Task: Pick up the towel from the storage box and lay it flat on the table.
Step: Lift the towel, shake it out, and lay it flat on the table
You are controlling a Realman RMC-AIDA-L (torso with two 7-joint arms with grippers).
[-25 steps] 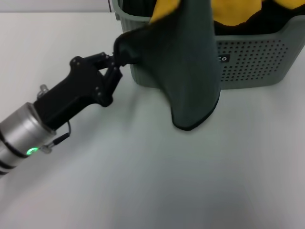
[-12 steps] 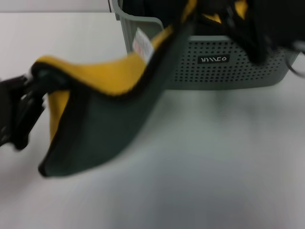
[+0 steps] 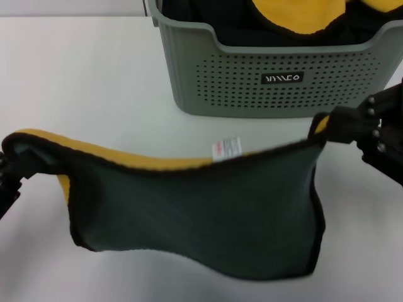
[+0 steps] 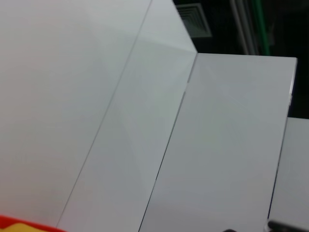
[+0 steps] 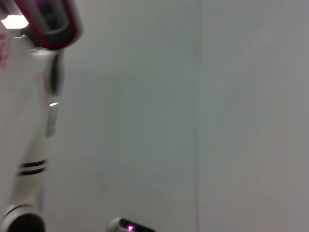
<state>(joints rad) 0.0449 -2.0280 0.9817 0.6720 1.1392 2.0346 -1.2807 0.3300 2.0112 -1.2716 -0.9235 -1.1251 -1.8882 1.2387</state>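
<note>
The towel [image 3: 201, 214] is stretched wide between my two grippers, in front of the storage box [image 3: 252, 88]. Its dark grey-green side faces the head view, yellow shows along the top edge, and a small white tag [image 3: 227, 148] sits near the middle of that edge. My left gripper [image 3: 9, 165] is at the far left edge of the view, shut on the towel's left corner. My right gripper [image 3: 329, 126] is shut on the right corner. The towel's lower edge hangs close to the white table [image 3: 88, 82]; I cannot tell whether it touches.
Other yellow-and-black cloths [image 3: 296, 16] lie bunched inside the storage box at the back. The box's black label [image 3: 281, 78] faces me. White table runs to the left of the box. Both wrist views show mostly pale wall panels.
The towel has come fully out of the box and toward the front. The right gripper now holds its right corner, and the cloth is spread between both grippers.
</note>
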